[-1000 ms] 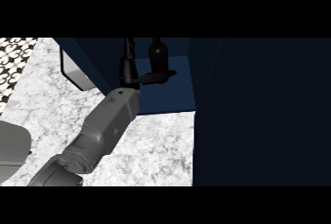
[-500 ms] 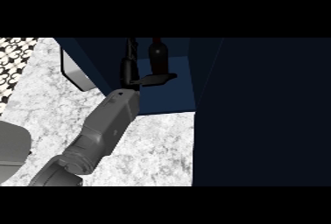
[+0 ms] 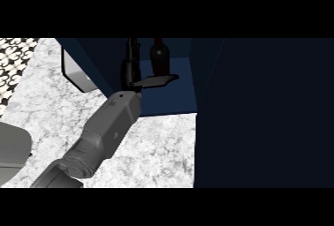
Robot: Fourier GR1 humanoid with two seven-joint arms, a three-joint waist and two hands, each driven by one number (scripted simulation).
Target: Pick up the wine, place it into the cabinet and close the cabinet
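Observation:
The wine bottle (image 3: pixel 158 54) stands upright and dark inside the open navy cabinet (image 3: pixel 166 99), near its back. My left hand (image 3: pixel 130 70) reaches into the cabinet just left of the bottle. Its fingers (image 3: pixel 132 53) point straight up along the cabinet's left wall and the thumb (image 3: pixel 160 80) sticks out to the right, across the bottle's lower end. The hand is open, and a narrow gap shows between fingers and bottle. The grey forearm (image 3: pixel 108 128) runs up from the lower left. My right hand is out of view.
A very dark cabinet panel (image 3: pixel 267 114) fills the right side of the view. The marbled counter (image 3: pixel 157 150) lies below, with a black-edged white panel (image 3: pixel 78 75) at the cabinet's left and patterned tiles (image 3: pixel 16 55) at the far left. A grey shape (image 3: pixel 13 150) sits at the left edge.
The thumb has sunk slightly lower in the picture. The bottle and the forearm have hardly moved.

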